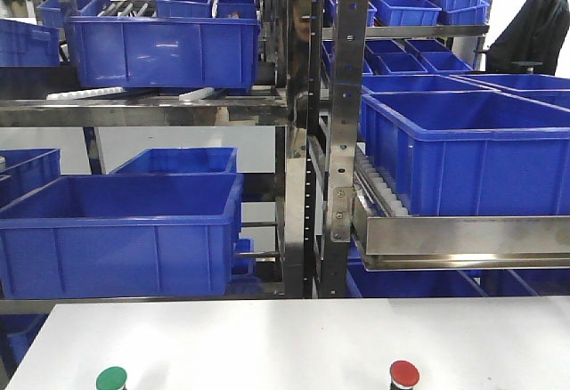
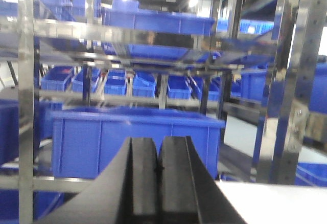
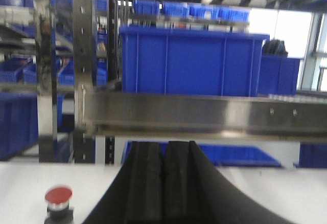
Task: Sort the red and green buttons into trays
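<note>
Exterior front view: green button (image 1: 111, 378) sits at near edge of table (image 1: 285, 337), left side. Red button (image 1: 403, 374) at same near edge, right side. Both upright, caps up, bases cut off by frame bottom. They're well apart, w/ bare white table top btwn them. Nothing touches either one.

Right wrist view: red button (image 3: 58, 196) stands on table (image 3: 30, 183), to the left of right tool (image 3: 163, 155) and apart from it, no contact. Cap is glossy w/ a dark base under it, rest too blurred to read. Right tool pads are pressed together, seam closed, nothing pinched.

Left wrist view: left tool (image 2: 159, 155) is the same, pads pressed together w/ nothing btwn them. Only a corner of table (image 2: 276, 203) shows, lower right. Img is soft.

Bkgd: steel rack (image 1: 343, 123) stands just beyond far edge of table, loaded w/ blue crates. One big crate (image 1: 116, 230) is on the lower left shelf, another (image 1: 463, 158) on the right at mid height, sitting on a roller rail (image 1: 378, 190). A third (image 1: 165, 47) is upper left, tilted slightly. More crates are stacked farther back on both sides. A dark garment (image 1: 534, 29) hangs at far upper right. Both wrist cams face the rack: the left sees a crate (image 2: 138, 142) straight ahead of the tool, the right sees a horizontal steel beam (image 3: 204, 114) w/ a crate (image 3: 194, 63) above it.
</note>
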Motion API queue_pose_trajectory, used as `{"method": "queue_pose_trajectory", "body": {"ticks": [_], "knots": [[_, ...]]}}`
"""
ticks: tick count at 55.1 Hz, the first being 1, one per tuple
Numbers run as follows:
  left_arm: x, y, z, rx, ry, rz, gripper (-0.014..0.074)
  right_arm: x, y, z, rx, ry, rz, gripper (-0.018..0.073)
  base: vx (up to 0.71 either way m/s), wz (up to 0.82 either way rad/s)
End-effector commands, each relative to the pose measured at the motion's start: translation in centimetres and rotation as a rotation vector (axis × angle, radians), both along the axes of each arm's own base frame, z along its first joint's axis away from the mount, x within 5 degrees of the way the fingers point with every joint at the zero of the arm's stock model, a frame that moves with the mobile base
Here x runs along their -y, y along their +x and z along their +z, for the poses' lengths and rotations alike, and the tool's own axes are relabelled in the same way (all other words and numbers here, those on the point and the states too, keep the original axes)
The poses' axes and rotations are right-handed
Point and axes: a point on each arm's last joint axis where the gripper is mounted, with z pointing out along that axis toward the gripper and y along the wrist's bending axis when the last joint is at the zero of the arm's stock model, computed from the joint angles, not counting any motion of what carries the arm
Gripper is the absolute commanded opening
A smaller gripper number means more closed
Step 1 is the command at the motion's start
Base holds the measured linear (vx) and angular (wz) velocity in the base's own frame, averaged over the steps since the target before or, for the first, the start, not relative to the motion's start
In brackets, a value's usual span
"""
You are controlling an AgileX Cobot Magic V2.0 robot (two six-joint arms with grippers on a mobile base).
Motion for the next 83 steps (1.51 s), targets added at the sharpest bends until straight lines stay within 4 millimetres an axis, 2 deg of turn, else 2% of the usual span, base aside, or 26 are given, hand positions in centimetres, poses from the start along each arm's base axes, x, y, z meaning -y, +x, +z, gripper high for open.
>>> {"method": "queue_pose_trajectory", "body": {"ticks": [1, 9, 19, 24, 29, 39, 49, 55, 62, 69, 74, 83], "knots": [[-0.2, -0.6, 1.9, 0.152, -0.013, 0.018, -0.0006, -0.1, -0.3, 1.2, 0.169, -0.028, 0.007, -0.0012, 0.00, 0.00], [-0.2, -1.0, 3.6, 0.208, -0.014, 0.019, -0.0006, -0.2, -0.8, 3.2, 0.256, -0.030, 0.011, -0.0012, 0.00, 0.00], [-0.1, -1.9, 7.9, 0.246, 0.008, 0.010, -0.0004, -0.1, -1.2, 7.6, 0.240, -0.029, 0.000, -0.0012, 0.00, 0.00], [0.0, -1.6, 9.7, 0.222, 0.047, 0.011, -0.0001, -0.1, -0.7, 9.3, 0.204, -0.025, -0.004, -0.0011, 0.00, 0.00], [0.0, -0.6, 10.4, 0.180, 0.054, 0.011, 0.0007, 0.0, 0.1, 9.9, 0.151, -0.021, -0.006, -0.0008, 0.00, 0.00], [0.1, 2.0, 9.6, 0.033, 0.058, 0.004, 0.0048, 0.2, 2.1, 9.2, 0.028, -0.008, -0.007, 0.0003, 0.00, 0.00], [0.2, 3.6, 8.7, -0.067, 0.062, 0.000, 0.0174, 0.3, 3.5, 8.5, -0.052, 0.001, -0.007, 0.0055, 0.00, 0.00], [0.2, 4.5, 8.1, -0.130, 0.091, 0.000, 0.0327, 0.4, 4.3, 7.9, -0.109, 0.005, -0.007, 0.0137, 0.00, 0.00], [0.2, 5.0, 7.9, -0.152, 0.084, 0.000, 0.0452, 0.5, 5.2, 7.3, -0.167, 0.009, -0.007, 0.0249, 0.00, 0.00], [0.2, 5.6, 7.5, -0.194, 0.085, -0.003, 0.0516, 0.5, 6.1, 6.6, -0.221, 0.010, -0.007, 0.0375, 0.00, 0.00], [0.3, 6.4, 6.5, -0.287, 0.087, -0.012, 0.0551, 0.6, 6.8, 6.2, -0.251, 0.013, -0.006, 0.0440, 0.00, 0.00], [0.7, 8.2, 5.1, -0.407, 0.094, -0.040, 0.0572, 0.6, 7.9, 5.8, -0.268, 0.015, -0.001, 0.0470, 0.00, 0.00]]}}
